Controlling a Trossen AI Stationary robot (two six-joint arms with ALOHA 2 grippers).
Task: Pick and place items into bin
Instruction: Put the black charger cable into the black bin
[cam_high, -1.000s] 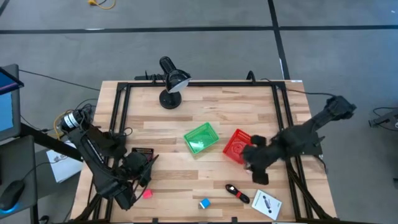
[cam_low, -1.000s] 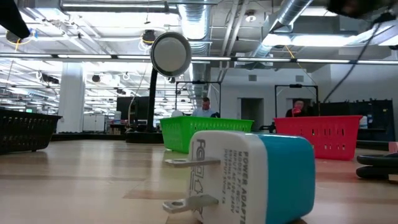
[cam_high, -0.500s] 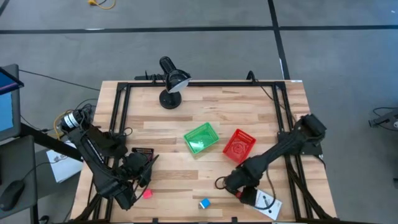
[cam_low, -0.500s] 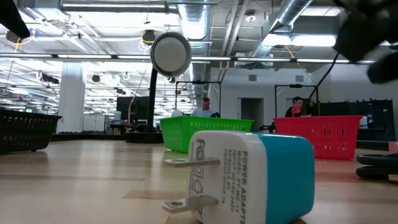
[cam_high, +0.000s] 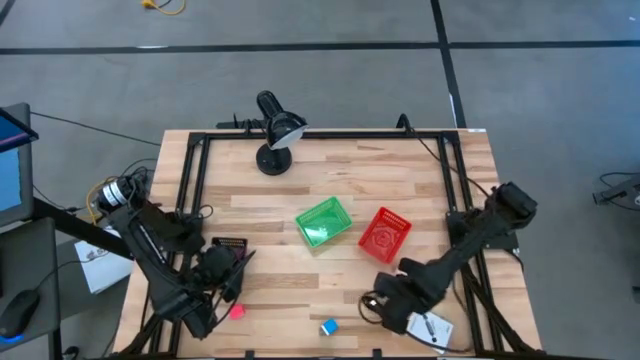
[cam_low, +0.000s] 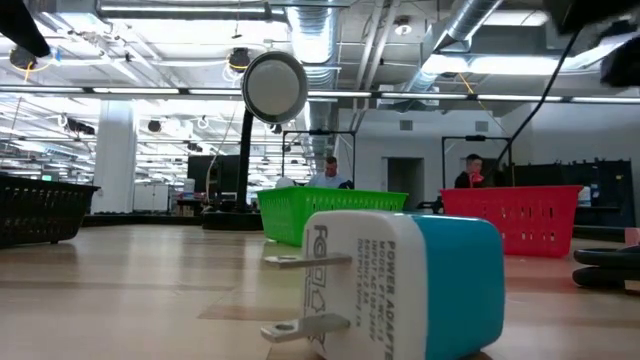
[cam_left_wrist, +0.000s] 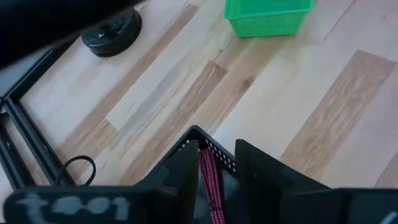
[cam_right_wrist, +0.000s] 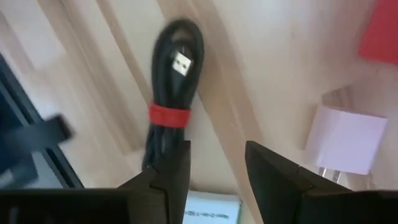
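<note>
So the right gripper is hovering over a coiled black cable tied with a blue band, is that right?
Not quite: the band is red, not blue. The right wrist view shows the right gripper open above the coiled black cable, with a red band around its middle.

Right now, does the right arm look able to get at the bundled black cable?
Probably yes: the right gripper hangs open right over the black cable, with nothing lying between them.

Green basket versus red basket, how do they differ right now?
The green basket sits nearer the table's middle; the red basket lies toward the right arm's side. In the low view the green basket looks wider than the red basket. Both are mesh-walled and stand upright, apart.
</note>
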